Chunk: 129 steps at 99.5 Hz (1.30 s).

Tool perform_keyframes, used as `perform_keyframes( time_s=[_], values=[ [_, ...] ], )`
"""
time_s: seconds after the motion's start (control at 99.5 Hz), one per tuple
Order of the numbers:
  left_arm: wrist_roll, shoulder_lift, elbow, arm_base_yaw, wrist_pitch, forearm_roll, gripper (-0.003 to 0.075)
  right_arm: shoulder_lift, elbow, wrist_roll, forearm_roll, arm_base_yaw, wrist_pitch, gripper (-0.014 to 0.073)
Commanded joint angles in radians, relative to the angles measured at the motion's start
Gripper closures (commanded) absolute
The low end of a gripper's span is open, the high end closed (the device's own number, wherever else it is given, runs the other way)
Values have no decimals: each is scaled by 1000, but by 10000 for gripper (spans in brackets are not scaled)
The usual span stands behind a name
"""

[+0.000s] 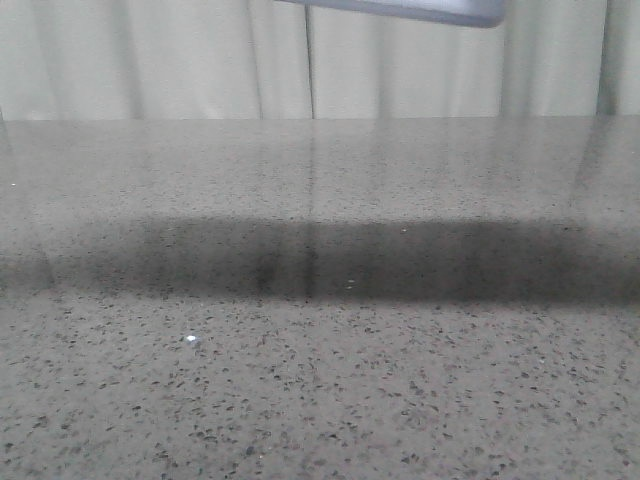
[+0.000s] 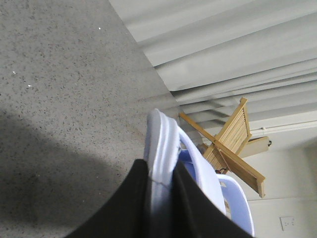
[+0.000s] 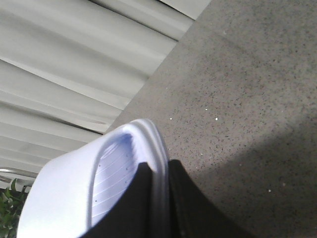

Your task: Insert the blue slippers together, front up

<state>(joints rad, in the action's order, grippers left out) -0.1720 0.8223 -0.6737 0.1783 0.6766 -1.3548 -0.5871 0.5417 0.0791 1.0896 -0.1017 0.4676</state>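
— Black fingers (image 2: 190, 210) of the left claw (image 2: 161, 208) are seen clamped on one slipper's (image 2: 161, 148) edge.
— And the right claw (image 3: 158, 203)?
— It is closed on the other slipper (image 3: 64, 193), ribbed footbed shown. Both are held above the speckled tabletop (image 1: 320, 400); only a pale blue edge is seen from the front.

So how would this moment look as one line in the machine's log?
left claw: shut on slipper | right claw: shut on slipper | both lifted | slippers not joined yet
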Motion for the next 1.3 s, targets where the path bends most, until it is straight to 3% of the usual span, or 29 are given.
perform_keyframes(
  time_s=[0.0, 0.322, 0.593, 0.844, 1.055, 1.287],
  values=[
    [-15, -6, -27, 1, 72, -106, 704, -2, 39, 50, 87, 1, -9, 701],
    [-52, -6, -27, 1, 135, -195, 704, -49, 39, 207, 238, 1, 39, 701],
    [-95, -6, -27, 1, 170, -291, 704, -49, 34, 209, 271, 1, 20, 701],
    [-146, -6, -27, 1, 216, -391, 704, -49, -30, 279, 460, 1, 10, 701],
    [-173, -6, -27, 1, 249, -438, 704, -49, -91, 452, 697, 1, 58, 701],
    [-176, -6, -27, 5, 288, -472, 704, -49, -91, 507, 768, 1, 104, 701]
  ],
)
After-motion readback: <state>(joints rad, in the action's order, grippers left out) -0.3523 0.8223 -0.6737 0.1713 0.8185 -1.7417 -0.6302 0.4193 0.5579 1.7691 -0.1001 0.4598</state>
